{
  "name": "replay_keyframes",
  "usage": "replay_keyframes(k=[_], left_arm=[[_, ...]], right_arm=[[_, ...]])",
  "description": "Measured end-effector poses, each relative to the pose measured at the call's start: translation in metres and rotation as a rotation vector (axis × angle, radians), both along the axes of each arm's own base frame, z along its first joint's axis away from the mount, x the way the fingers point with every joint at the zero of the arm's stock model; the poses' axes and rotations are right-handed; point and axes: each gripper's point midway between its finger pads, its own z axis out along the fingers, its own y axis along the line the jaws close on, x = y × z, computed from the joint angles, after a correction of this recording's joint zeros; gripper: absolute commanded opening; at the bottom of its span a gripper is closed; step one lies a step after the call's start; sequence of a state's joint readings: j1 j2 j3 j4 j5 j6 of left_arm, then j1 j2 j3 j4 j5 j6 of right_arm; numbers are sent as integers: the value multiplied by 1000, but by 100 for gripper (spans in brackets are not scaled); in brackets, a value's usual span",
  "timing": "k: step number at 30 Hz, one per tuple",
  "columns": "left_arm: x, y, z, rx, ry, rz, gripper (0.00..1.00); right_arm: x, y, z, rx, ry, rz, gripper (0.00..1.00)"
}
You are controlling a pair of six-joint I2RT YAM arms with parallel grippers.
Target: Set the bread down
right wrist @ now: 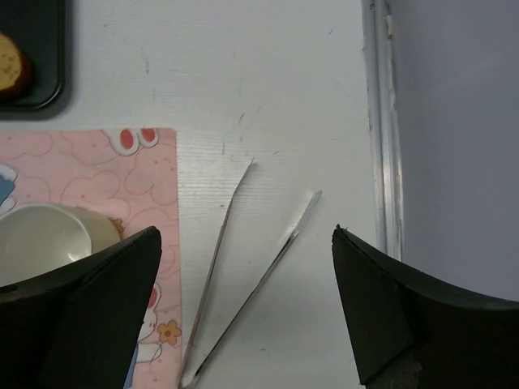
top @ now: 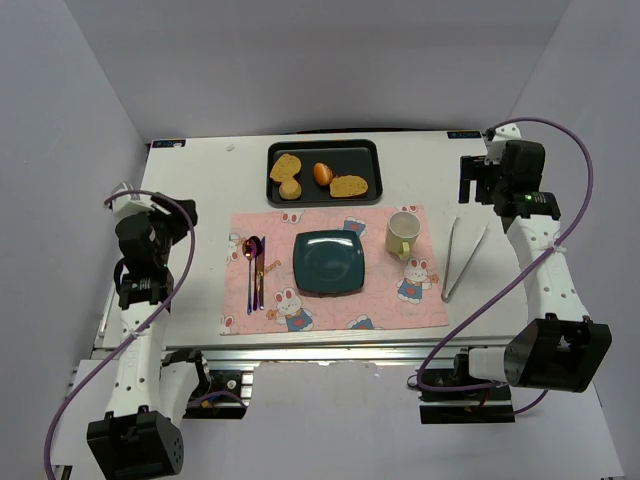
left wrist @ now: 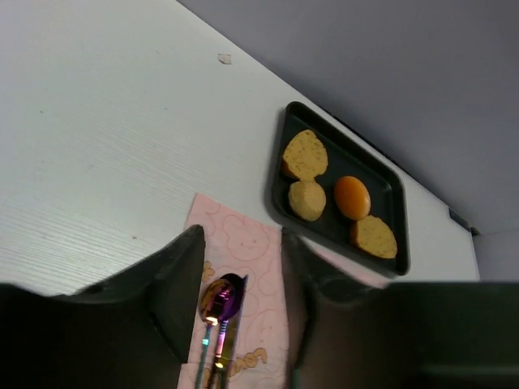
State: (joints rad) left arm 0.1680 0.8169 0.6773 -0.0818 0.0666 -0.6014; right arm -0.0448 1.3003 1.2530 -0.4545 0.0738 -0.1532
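Note:
The bread (top: 323, 173) is a small glossy orange-brown bun lying in the black tray (top: 345, 154) at the back of the table. The left wrist view shows the bread (left wrist: 352, 197) in the tray (left wrist: 395, 185) among other pieces. My left gripper (left wrist: 242, 235) is open and empty, hovering over the bare table left of the pink placemat (left wrist: 255, 259), well short of the tray. From above, the left gripper (top: 160, 228) sits at the table's left side. My right gripper (right wrist: 245, 233) is open and empty above metal tongs (right wrist: 235, 267), and the top view has this gripper (top: 483, 182) at the back right.
Two tan toast slices (top: 287, 166) (top: 349, 186) and a pale round piece (top: 291, 189) share the tray. On the placemat (top: 380, 300) stand a dark square plate (top: 329, 263) and a pale cup (top: 402, 234), with a spoon and knife (top: 254, 270). The tongs (top: 465, 258) lie to its right.

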Motion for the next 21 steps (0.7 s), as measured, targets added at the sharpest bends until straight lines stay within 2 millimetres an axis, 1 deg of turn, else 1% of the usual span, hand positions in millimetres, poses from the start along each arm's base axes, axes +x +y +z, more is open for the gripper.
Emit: replay_keyframes(k=[2,3,4,5,6,7,8,9,10,11,12,13,14,15,16,17,18,19,20,21], left_arm=[[0,-4,0,-18,-2,-14,6],[0,-6,0,-25,0,-24,2],[0,-7,0,-29,2,-33,1],[0,-11,-1,-34,3,-49,6],[0,-14,-2,-39,7,-63,19],[0,-17,-3,-41,11,-77,37],[0,-20,-4,-44,15,-92,65],[-1,-24,-6,-41,23,-109,74],[-2,-27,-8,-46,31,-122,77],[-3,-30,-9,-48,39,-133,79],[-4,-33,-12,-51,48,-143,79],[-5,-36,-15,-52,61,-153,79],[-6,-37,-17,-51,70,-161,78],[-8,-40,-20,-52,81,-168,73],[-9,-42,-22,-53,87,-175,68],[-11,-43,-27,-53,96,-181,60],[-14,-45,-31,-53,104,-188,52],[-16,-46,-36,-57,115,-191,36],[-19,-48,-42,-57,128,-196,31],[-20,-49,-45,-58,136,-200,30]], right_arm=[[-4,8,-4,12,22,54,90],[-7,14,-5,10,32,99,90],[-10,19,-5,8,36,146,89],[-14,26,-3,3,28,200,90],[-19,33,0,-6,14,252,90],[-25,39,3,-19,-7,300,89],[-31,44,5,-31,-29,340,89],[-40,50,6,-42,-42,379,89],[-46,55,8,-50,-53,416,89],[-50,59,9,-52,-57,439,84],[-51,61,10,-53,-59,455,71],[-51,62,10,-50,-52,462,17],[-49,62,5,-36,-23,461,1],[-46,62,2,-9,12,444,0],[-40,61,-2,15,38,423,13],[-34,58,-10,42,69,396,31],[-30,52,-21,59,108,365,54],[-30,47,-34,84,154,331,80],[-31,43,-47,105,206,298,87],[-33,39,-60,123,256,268,89]])
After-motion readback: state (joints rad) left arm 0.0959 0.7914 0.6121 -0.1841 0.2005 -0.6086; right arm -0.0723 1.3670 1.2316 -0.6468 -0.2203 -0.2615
